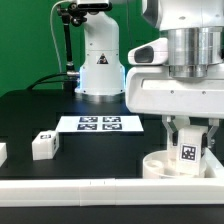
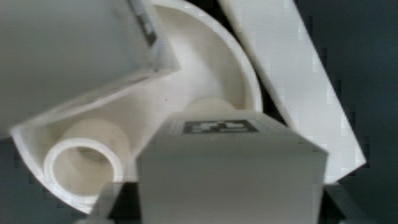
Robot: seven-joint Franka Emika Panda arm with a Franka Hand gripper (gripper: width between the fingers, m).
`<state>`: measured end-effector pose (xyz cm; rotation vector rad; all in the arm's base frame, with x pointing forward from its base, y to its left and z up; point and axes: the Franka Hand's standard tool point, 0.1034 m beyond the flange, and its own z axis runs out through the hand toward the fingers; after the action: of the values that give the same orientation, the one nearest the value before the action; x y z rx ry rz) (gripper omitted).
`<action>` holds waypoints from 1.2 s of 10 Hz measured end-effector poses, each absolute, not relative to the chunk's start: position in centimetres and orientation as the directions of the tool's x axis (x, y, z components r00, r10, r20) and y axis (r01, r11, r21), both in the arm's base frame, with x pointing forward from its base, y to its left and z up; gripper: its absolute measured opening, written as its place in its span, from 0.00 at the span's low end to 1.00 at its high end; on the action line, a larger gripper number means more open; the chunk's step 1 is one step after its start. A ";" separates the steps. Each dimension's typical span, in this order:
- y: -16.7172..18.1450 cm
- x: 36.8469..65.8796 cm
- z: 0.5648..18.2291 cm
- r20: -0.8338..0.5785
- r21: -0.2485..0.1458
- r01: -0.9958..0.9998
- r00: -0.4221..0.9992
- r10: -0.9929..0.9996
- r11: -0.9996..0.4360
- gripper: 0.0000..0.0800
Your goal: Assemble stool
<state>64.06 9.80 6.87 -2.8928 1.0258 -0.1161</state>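
The gripper (image 1: 188,142) is clamped on a small white rectangular plastic leg block (image 1: 187,156), with one finger on each side and the tag facing the exterior camera. The block is held upright over the round, thick white plastic seat disc (image 1: 160,166). The disc lies on the black tabletop (image 1: 40,115) at the exterior view's right. Contact between block and disc cannot be determined. A second tagged leg block (image 1: 43,145) lies loose, well apart, toward the exterior view's left.

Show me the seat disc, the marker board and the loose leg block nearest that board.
seat disc (image 1: 157,166), exterior view, its near rim.
marker board (image 1: 98,124), exterior view, its tagged middle.
loose leg block (image 1: 43,147), exterior view, its front face.
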 end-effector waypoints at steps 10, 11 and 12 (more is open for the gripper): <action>10.4 64.3 6.9 -0.104 -0.138 -0.988 0.084 -0.991 -0.069 0.42; 10.5 64.4 6.9 -0.124 -0.136 -0.991 0.005 -0.992 0.012 0.42; 10.6 64.4 6.9 -0.143 -0.130 -0.988 -0.070 -0.987 0.088 0.42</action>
<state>64.42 10.60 6.93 -1.9991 2.1653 0.0021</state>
